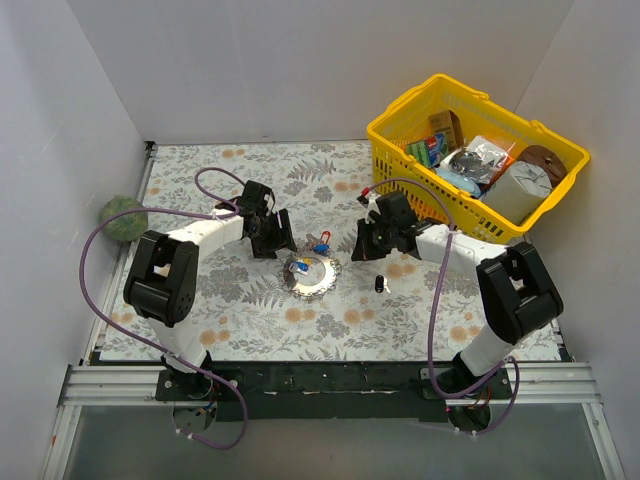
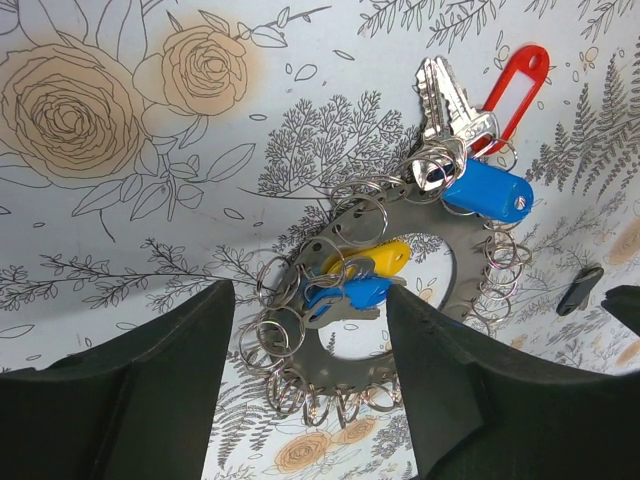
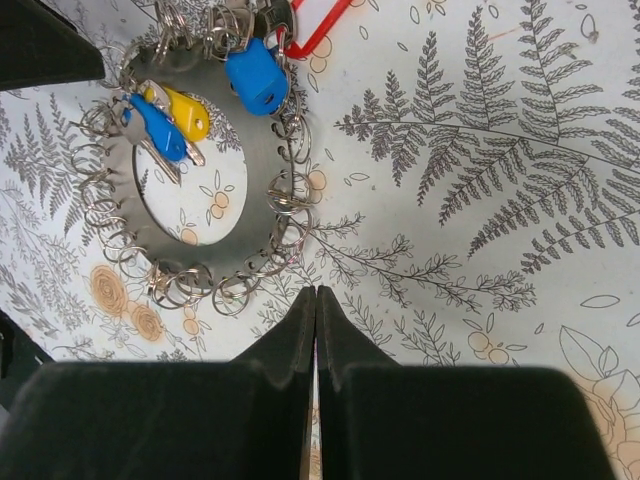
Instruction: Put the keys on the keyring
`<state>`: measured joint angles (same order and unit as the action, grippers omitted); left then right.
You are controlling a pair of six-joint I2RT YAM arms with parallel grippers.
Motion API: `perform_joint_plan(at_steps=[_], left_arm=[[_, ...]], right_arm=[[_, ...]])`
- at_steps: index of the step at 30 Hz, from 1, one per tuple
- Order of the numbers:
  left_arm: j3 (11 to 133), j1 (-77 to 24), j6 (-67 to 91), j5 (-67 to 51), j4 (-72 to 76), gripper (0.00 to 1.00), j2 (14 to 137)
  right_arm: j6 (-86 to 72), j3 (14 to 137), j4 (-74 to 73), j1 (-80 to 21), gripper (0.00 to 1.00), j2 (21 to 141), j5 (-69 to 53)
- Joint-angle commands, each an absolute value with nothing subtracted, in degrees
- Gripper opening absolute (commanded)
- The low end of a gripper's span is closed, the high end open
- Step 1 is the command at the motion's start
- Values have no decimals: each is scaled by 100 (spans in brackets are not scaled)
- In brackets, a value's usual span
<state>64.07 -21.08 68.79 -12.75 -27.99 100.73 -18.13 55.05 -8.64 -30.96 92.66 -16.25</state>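
Note:
The keyring [image 1: 318,280] is a flat grey ring rimmed with small split rings, lying mid-table. A blue-headed key [image 2: 362,292] and a yellow-headed key [image 2: 387,257] lie across its hole. Silver keys with a blue tag [image 2: 487,190] and a red tag [image 2: 515,85] lie at its far rim. A small dark key [image 1: 380,284] lies apart, to its right. My left gripper [image 2: 310,335] is open and empty, low at the keyring's [image 2: 319,354] far left rim. My right gripper [image 3: 316,296] is shut and empty, just off the keyring [image 3: 262,170].
A yellow basket [image 1: 398,128] full of items stands at the back right, close behind the right arm. A green ball [image 1: 123,216] lies at the left wall. White walls enclose the floral mat on three sides.

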Motion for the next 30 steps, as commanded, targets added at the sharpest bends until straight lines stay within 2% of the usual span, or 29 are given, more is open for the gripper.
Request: perform_joint_plan(at_steps=[1, 18, 25, 29, 30], left_arm=[[6346, -2083, 6811, -1256, -2821, 61, 9765], [6512, -2092, 6873, -1538, -2672, 59, 9940], [6346, -2092, 7049, -1608, -2646, 49, 10116], [6126, -2136, 7101, -1652, -2610, 36, 10125], [6082, -2136, 7110, -1644, -2610, 30, 10099]], right_arm=[[-1670, 5528, -835, -3111, 3, 9509, -1652], [-1828, 5519, -659, -3138, 4, 10036, -1828], [-2039, 5677, -431, -3269, 4, 10406, -2127], [-2188, 5809, -229, -3313, 4, 10652, -2364], [-2232, 5853, -211, -3313, 4, 10748, -2408]])
